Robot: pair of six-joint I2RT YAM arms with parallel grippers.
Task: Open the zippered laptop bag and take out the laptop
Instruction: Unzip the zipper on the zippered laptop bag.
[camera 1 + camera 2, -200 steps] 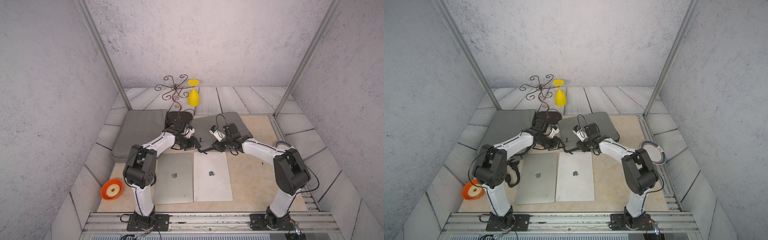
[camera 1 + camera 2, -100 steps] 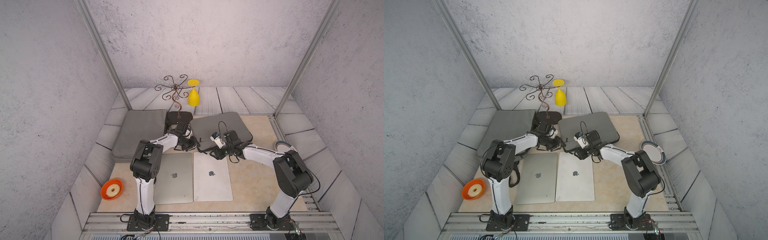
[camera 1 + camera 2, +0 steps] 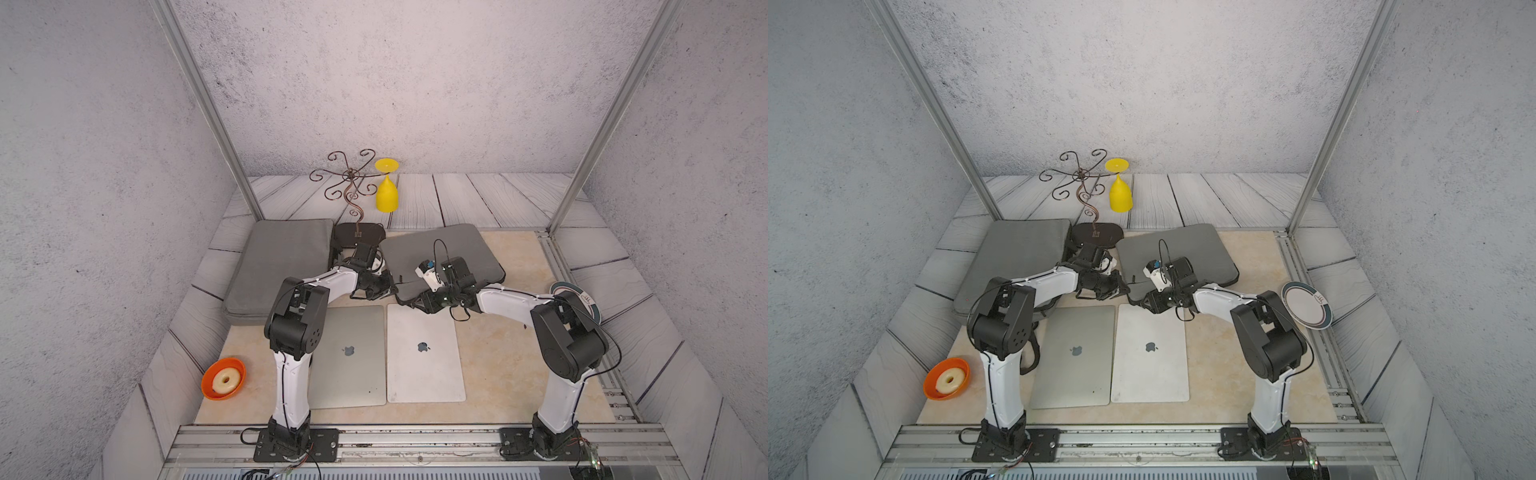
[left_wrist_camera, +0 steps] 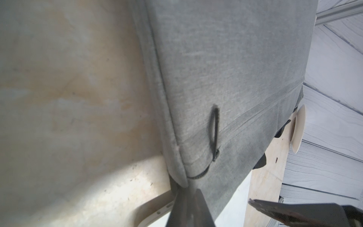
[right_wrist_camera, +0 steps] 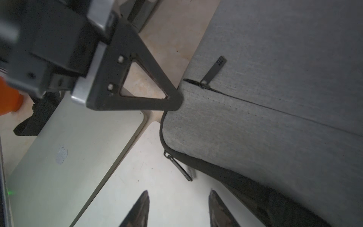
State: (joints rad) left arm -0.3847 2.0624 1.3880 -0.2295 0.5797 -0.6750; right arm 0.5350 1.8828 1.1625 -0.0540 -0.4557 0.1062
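On mat [image 3: 498, 332] | laptop bag [image 3: 415, 249] grey, flat | corner zip pull [image 5: 179, 167] black

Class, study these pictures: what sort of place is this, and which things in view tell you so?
Probably a robot test booth, not a home or office: a left arm and right arm mounted on an aluminium rail, with plain grey panel walls held by metal posts.

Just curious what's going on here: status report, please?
Left claw shut on laptop bag corner. Right claw open, just short of zipper pull. White laptop lies beneath it.
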